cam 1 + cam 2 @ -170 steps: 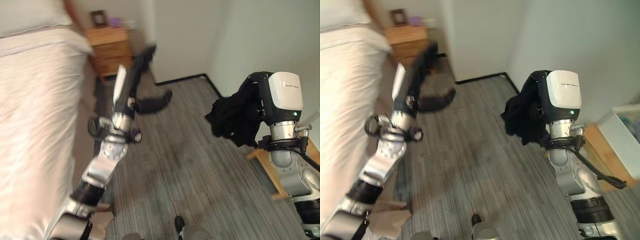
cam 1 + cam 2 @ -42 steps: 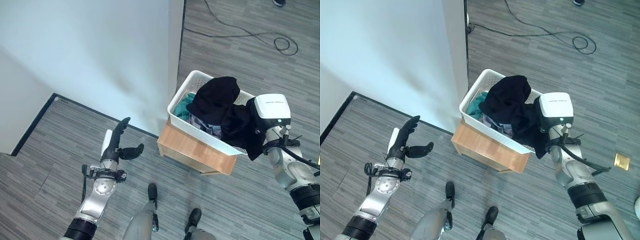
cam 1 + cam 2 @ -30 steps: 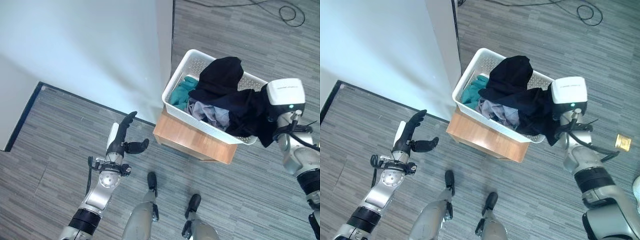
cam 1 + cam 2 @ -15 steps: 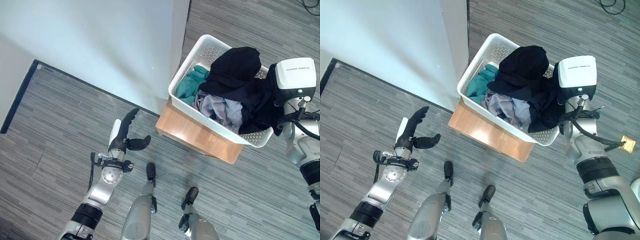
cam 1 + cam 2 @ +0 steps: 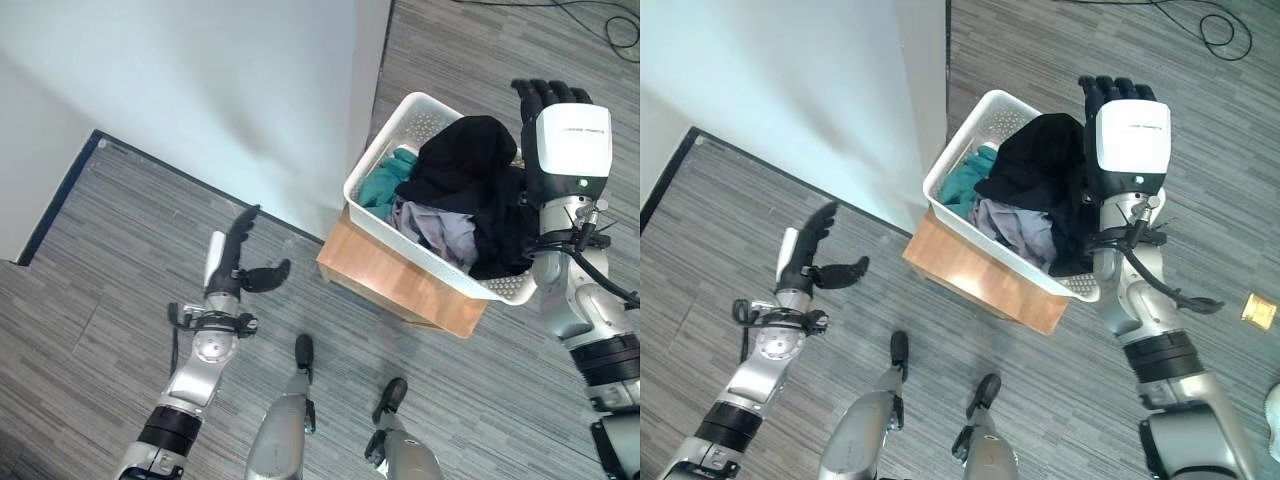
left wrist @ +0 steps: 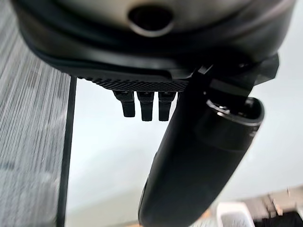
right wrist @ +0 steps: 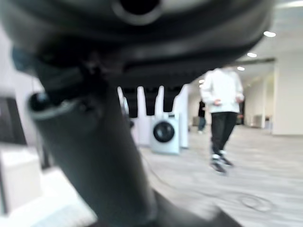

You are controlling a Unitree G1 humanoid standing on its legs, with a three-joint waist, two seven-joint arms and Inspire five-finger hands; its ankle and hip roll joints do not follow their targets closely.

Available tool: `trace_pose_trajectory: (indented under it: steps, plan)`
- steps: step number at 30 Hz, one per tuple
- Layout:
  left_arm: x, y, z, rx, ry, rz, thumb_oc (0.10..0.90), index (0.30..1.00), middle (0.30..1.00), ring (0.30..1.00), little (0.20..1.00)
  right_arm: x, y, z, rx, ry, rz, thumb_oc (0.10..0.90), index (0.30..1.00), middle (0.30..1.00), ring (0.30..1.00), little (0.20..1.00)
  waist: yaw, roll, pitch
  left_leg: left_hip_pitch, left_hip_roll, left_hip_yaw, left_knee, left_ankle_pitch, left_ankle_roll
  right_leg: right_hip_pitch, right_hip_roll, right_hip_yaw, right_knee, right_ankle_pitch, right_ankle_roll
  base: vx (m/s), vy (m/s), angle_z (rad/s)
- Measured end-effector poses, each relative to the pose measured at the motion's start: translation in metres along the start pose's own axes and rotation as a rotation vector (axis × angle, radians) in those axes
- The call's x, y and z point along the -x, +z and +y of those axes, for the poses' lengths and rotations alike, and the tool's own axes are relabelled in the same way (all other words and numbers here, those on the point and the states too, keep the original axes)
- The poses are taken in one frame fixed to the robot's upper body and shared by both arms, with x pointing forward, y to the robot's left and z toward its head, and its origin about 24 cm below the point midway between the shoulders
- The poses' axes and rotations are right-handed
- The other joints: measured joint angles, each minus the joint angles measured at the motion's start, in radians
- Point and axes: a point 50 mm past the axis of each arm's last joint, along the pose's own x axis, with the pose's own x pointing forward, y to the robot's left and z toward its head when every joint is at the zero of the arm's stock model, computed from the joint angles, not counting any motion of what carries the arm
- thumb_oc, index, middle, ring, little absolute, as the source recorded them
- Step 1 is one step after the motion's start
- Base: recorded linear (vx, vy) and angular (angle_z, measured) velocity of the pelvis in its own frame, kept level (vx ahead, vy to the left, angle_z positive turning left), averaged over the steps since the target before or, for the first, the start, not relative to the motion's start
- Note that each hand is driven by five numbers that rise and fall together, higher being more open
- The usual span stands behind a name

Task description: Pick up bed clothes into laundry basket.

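**Q:** Where do you find the clothes, taking the laundry basket as your landmark?

**A:** The white laundry basket [image 5: 372, 175] stands on a low wooden stand [image 5: 395, 285], just beside the corner of a pale wall [image 5: 200, 90]. Inside it you see a black garment [image 5: 465, 165] heaped on top, rising above the rim. A teal cloth [image 5: 383, 180] lies at the basket end nearest the wall. A pale grey-lilac cloth [image 5: 430, 222] lies toward the basket's front wall. Part of the black garment hangs down inside the far end, next to your right arm.

**Q:** How does the right hand stand relative to the basket?

**A:** Your right hand [image 5: 1110, 92] is raised above the basket's end farthest from the wall, fingers [image 5: 545, 92] straight and spread, holding nothing. It clears the black garment and does not touch it. In the right wrist view, past the hand, a person [image 7: 222, 118] in a white top and dark trousers stands beside a washing machine [image 7: 164, 135].

**Q:** And the left hand?

**A:** Your left hand [image 5: 235, 265] hangs well apart from the basket, on the wall side, over the grey striped floor [image 5: 90, 300]. Its fingers are extended and its thumb stands out sideways; it holds nothing. The left wrist view shows the same loose, empty hand [image 6: 199, 156] before the wall.
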Motion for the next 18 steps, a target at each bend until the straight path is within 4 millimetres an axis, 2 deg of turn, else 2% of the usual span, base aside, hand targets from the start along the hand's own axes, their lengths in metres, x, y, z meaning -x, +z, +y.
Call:
trace_pose_trajectory:
  steps: [1,3,4,5,8,9,15,18]
  plan:
    - [0.008,-0.006,0.002,0.003,0.006,0.021,0.800,0.900,0.900,0.900,0.900,0.019,0.005,0.003,-0.064,0.007,0.003,0.800,0.900,0.900,0.900,0.900,-0.005,0.000,0.000,0.026,-0.001,0.001,0.000,-0.002,-0.003,0.027,-0.001,0.000,0.000,-0.001,-0.002,0.05,-0.029,0.02]
    - [0.016,-0.015,0.005,-0.002,0.011,0.056,0.800,0.900,0.900,0.900,0.900,0.039,0.009,0.014,-0.103,0.061,-0.002,0.800,0.900,0.900,0.900,0.900,-0.012,-0.001,-0.007,0.057,-0.003,0.003,0.000,-0.015,-0.021,0.055,-0.004,0.000,0.000,-0.007,-0.011,0.00,-0.019,-0.02]
    - [0.021,-0.021,0.006,-0.007,0.011,0.080,0.800,0.900,0.900,0.900,0.900,0.059,0.011,0.026,-0.144,0.128,0.014,0.800,0.900,0.900,0.900,0.900,-0.024,-0.002,-0.023,0.065,-0.006,0.002,-0.001,-0.021,-0.028,0.066,-0.007,0.000,0.000,-0.011,-0.011,0.02,-0.060,-0.02]
    - [0.022,-0.022,0.007,-0.009,0.012,0.087,0.800,0.900,0.900,0.900,0.900,0.070,0.010,0.034,-0.154,0.187,0.030,0.800,0.900,0.900,0.900,0.900,-0.024,-0.004,-0.035,0.064,-0.008,0.005,-0.001,-0.023,-0.030,0.063,-0.010,0.003,0.000,-0.011,-0.012,0.03,-0.067,-0.01]
    - [0.023,-0.022,0.009,0.002,0.006,0.085,0.800,0.900,0.900,0.900,0.900,0.084,0.006,0.042,-0.164,0.255,0.060,0.800,0.900,0.900,0.900,0.900,-0.028,-0.002,-0.037,0.074,-0.008,0.012,-0.001,-0.026,-0.035,0.069,-0.012,0.009,0.000,-0.011,-0.013,0.00,-0.044,-0.07]
    - [0.027,-0.027,0.012,0.020,0.009,0.111,0.800,0.900,0.900,0.900,0.900,0.094,0.003,0.048,-0.173,0.319,0.073,0.800,0.900,0.900,0.900,0.900,-0.029,-0.003,-0.062,0.080,-0.008,0.014,-0.001,-0.026,-0.035,0.070,-0.014,0.018,-0.001,-0.009,-0.014,0.02,-0.068,-0.11]
    - [0.043,-0.038,0.016,0.024,0.000,0.162,0.800,0.900,0.900,0.900,0.900,0.111,-0.006,0.056,-0.213,0.386,0.131,0.800,0.900,0.900,0.900,0.900,-0.041,-0.001,-0.167,0.116,-0.008,0.023,-0.001,-0.029,-0.029,0.102,-0.016,0.026,-0.002,-0.012,-0.010,-0.01,-0.042,-0.05]
    - [0.046,-0.040,0.015,0.042,-0.018,0.175,0.800,0.900,0.900,0.900,0.900,0.117,-0.007,0.058,-0.286,0.386,0.183,0.800,0.900,0.900,0.900,0.900,-0.050,-0.001,-0.190,0.135,-0.007,0.036,-0.001,-0.033,-0.030,0.113,-0.017,0.035,-0.007,-0.013,-0.010,0.00,-0.045,-0.11]
